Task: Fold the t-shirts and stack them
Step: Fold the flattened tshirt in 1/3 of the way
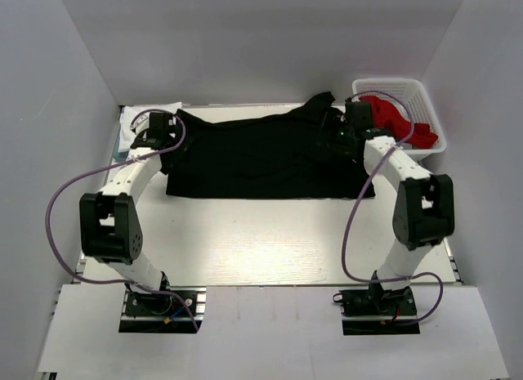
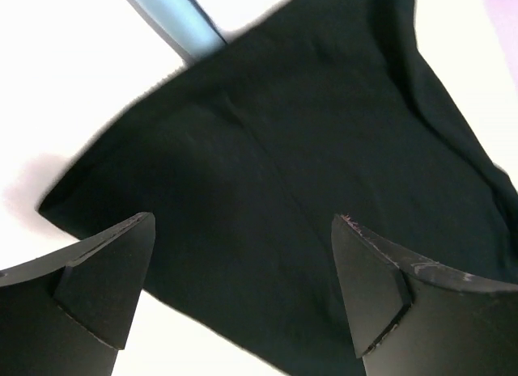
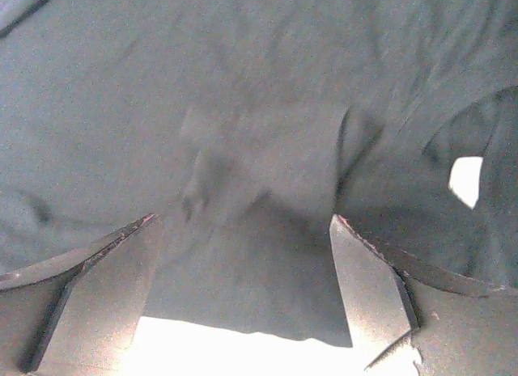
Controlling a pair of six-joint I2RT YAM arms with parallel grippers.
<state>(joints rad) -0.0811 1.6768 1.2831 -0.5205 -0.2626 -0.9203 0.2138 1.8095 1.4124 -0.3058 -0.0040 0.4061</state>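
A black t-shirt (image 1: 253, 155) lies spread across the far half of the table. My left gripper (image 1: 169, 128) hovers over its left edge, open and empty; the left wrist view shows the dark cloth (image 2: 307, 166) between the spread fingers (image 2: 109, 271). My right gripper (image 1: 337, 133) is over the shirt's right end near a sleeve, open and empty; the right wrist view shows wrinkled cloth (image 3: 259, 149) below the fingers (image 3: 368, 287). Folded white cloth (image 1: 135, 122) sits at the far left, partly hidden by my left arm.
A white mesh basket (image 1: 429, 110) stands at the far right with a red garment (image 1: 392, 114) in it. Grey walls enclose the table on three sides. A light blue strip (image 2: 174, 16) shows past the shirt in the left wrist view.
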